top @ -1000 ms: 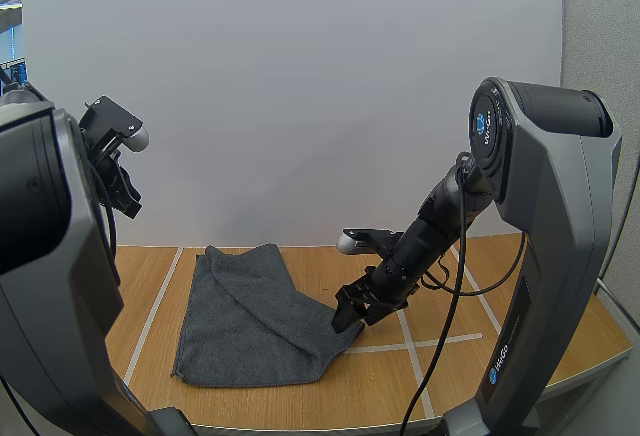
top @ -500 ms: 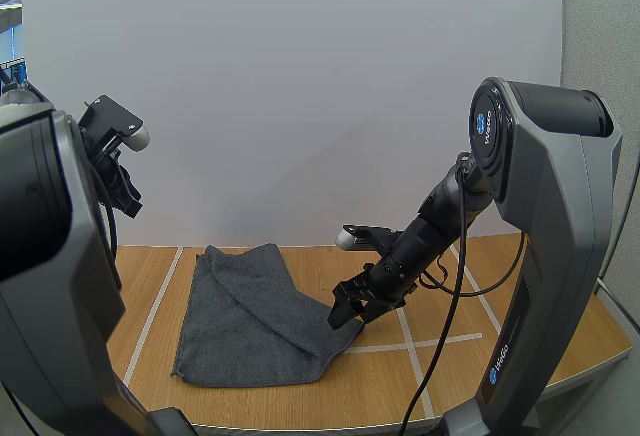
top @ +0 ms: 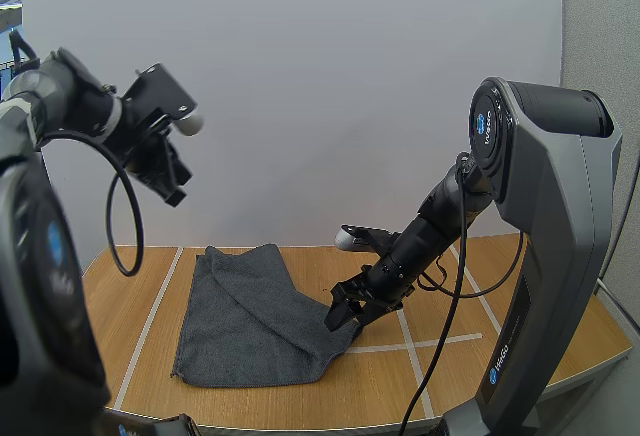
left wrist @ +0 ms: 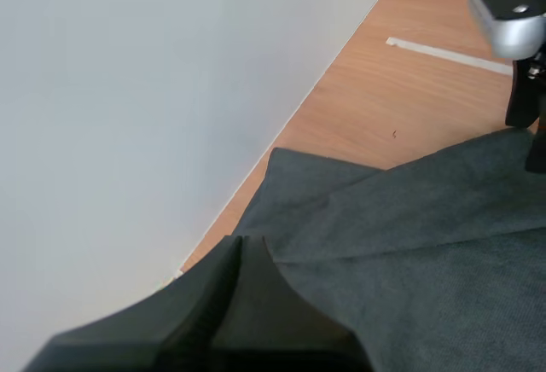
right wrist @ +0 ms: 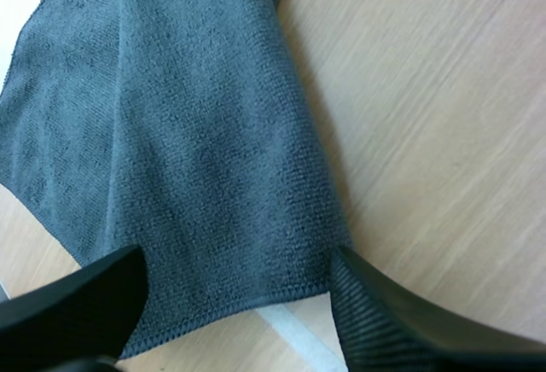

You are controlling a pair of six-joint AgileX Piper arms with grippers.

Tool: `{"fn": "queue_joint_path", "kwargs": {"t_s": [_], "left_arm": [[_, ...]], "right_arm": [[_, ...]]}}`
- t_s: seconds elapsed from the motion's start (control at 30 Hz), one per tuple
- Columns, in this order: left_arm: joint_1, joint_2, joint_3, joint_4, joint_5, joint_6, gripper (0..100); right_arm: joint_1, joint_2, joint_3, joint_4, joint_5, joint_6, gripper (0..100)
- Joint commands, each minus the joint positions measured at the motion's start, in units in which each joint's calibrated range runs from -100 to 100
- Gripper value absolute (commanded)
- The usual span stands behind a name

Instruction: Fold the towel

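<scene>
Swung inward since before, my left gripper (top: 172,188) hangs high above the towel (top: 250,321), fingers together, empty. My right gripper (top: 343,318) stands spread astride the towel's right corner.

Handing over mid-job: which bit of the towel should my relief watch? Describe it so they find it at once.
On the wooden table a dark grey towel lies left of the white tape cross. Follow its right side to the point nearest the right gripper. That hemmed flap end sits between the gripper's open fingers; the towel's other corners have nothing near them.
</scene>
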Motion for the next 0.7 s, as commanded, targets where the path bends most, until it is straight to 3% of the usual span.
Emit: {"fn": "queue_joint_path", "kwargs": {"t_s": [0.0,0.23,0.5,0.67], "left_arm": [[-1.72,-6.48,0.05,-0.98,0.52,-0.35,0],[-4.98,-11.21,0.22,-0.98,0.52,-0.35,0],[-5.07,-21.94,11.18,-0.98,0.52,-0.35,0],[-5.07,-24.95,12.43,-0.98,0.52,-0.35,0]], "right_arm": [[-0.13,-0.75,0.18,0.36,1.17,-0.65,100],[-0.31,-0.75,0.18,0.22,1.17,-0.65,100],[-1.97,-1.02,0.18,0.22,1.17,-0.65,100],[-2.08,-1.02,0.18,0.49,1.88,-0.65,100]]}}
